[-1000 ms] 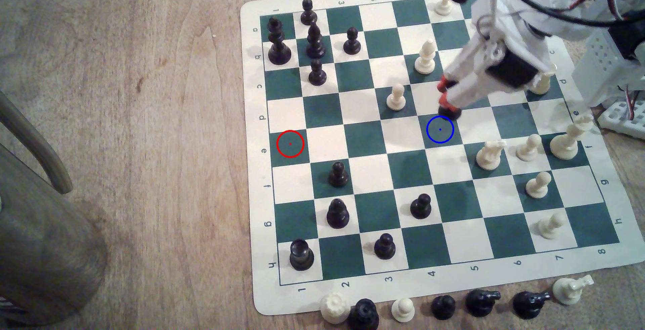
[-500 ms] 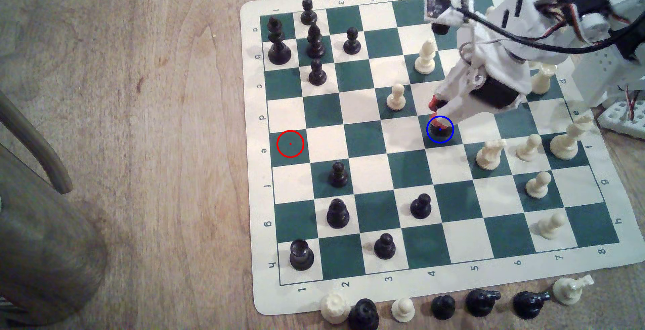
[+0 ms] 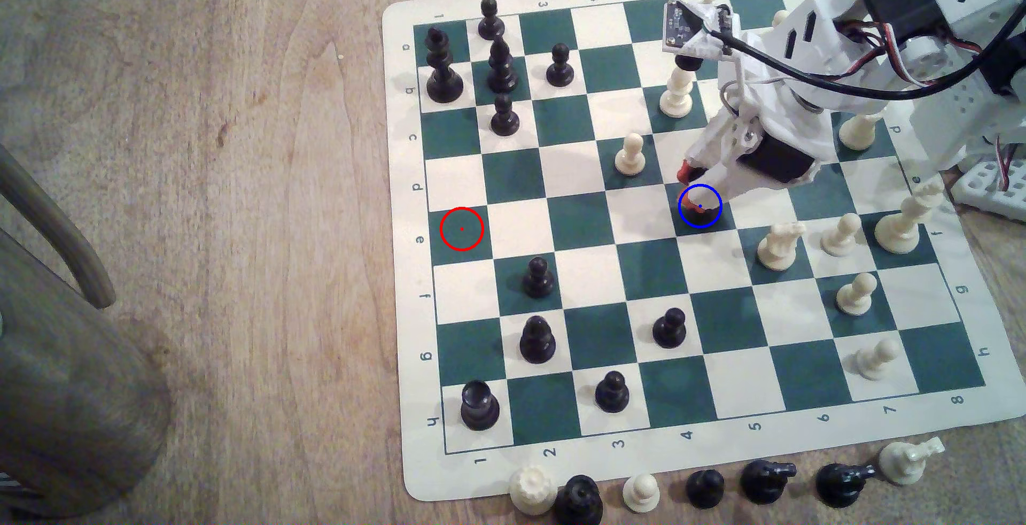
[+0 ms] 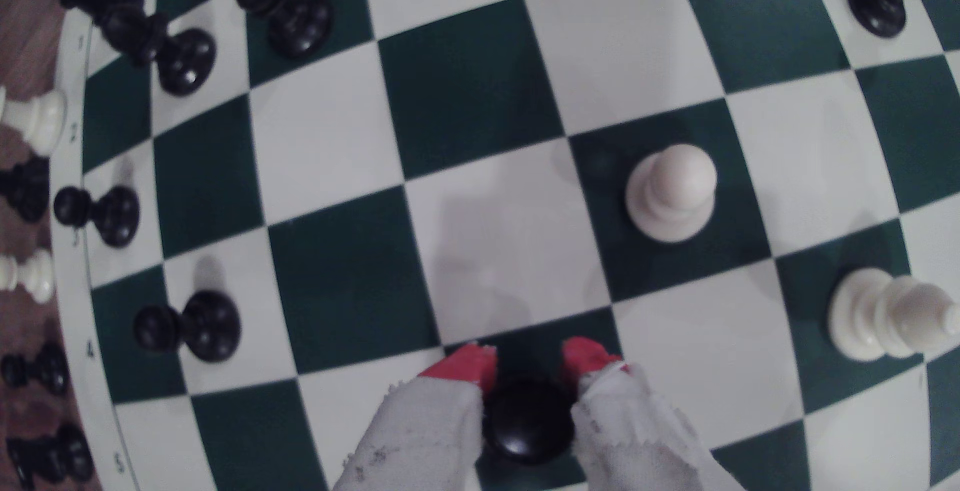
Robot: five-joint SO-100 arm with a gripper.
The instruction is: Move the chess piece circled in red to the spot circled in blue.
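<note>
Your gripper, white-wrapped with red-tipped fingers, is clamped on a black plastic piece with a smooth rounded top, holding it inside the thin blue ring on a dark green square; you cannot confirm from either view whether its base touches the board. The red ring marks a bare green square at row "e", column "1". The flat vinyl-looking board carries printed letters a–h and numerals 1–8 along its cream border, on a wood-grain table.
</note>
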